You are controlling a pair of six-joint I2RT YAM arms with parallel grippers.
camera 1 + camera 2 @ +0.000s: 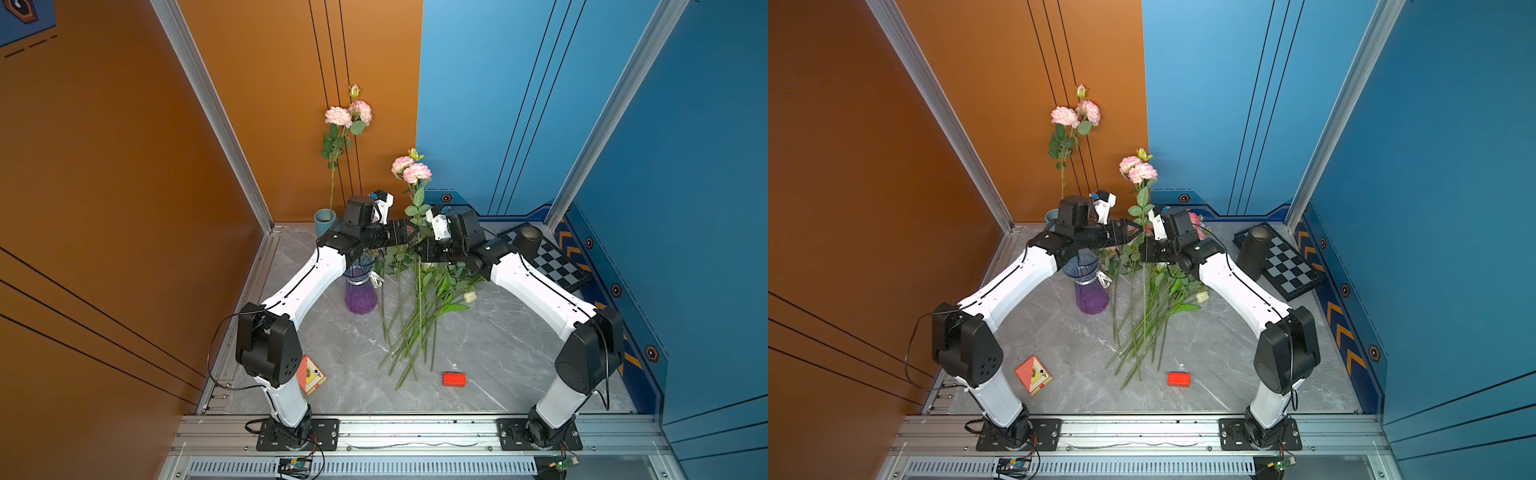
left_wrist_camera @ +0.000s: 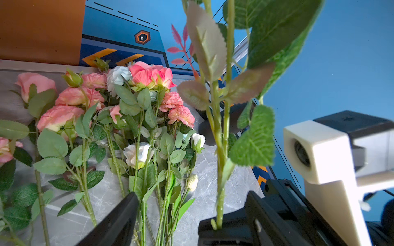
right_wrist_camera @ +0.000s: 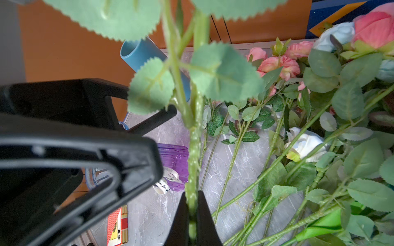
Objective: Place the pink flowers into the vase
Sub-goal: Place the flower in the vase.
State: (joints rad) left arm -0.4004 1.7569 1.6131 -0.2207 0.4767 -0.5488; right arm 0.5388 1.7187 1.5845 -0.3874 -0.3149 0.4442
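My right gripper (image 3: pixel 191 193) is shut on the green stem (image 3: pixel 193 161) of a pink flower and holds it upright; its pink heads (image 1: pixel 411 168) rise above both arms. My left gripper (image 2: pixel 190 194) is open, with that stem (image 2: pixel 219 191) between its fingers (image 2: pixel 121 215) and touching neither. In a top view the left gripper (image 1: pixel 1138 230) sits just above the right gripper (image 1: pixel 1144 253). A purple glass vase (image 1: pixel 360 291) stands under the left arm, its mouth partly hidden. A blue cylindrical vase (image 1: pixel 325 220) at the back holds another pink flower (image 1: pixel 349 114).
A pile of pink flowers (image 2: pixel 149 74), pale blue and white flowers (image 1: pixel 469 296) lies mid-table, stems (image 1: pixel 415 324) pointing to the front. A playing-card box (image 1: pixel 311 374) lies front left, a red block (image 1: pixel 454 379) front centre. A chessboard (image 1: pixel 552 262) and black cylinder (image 1: pixel 527 239) stand back right.
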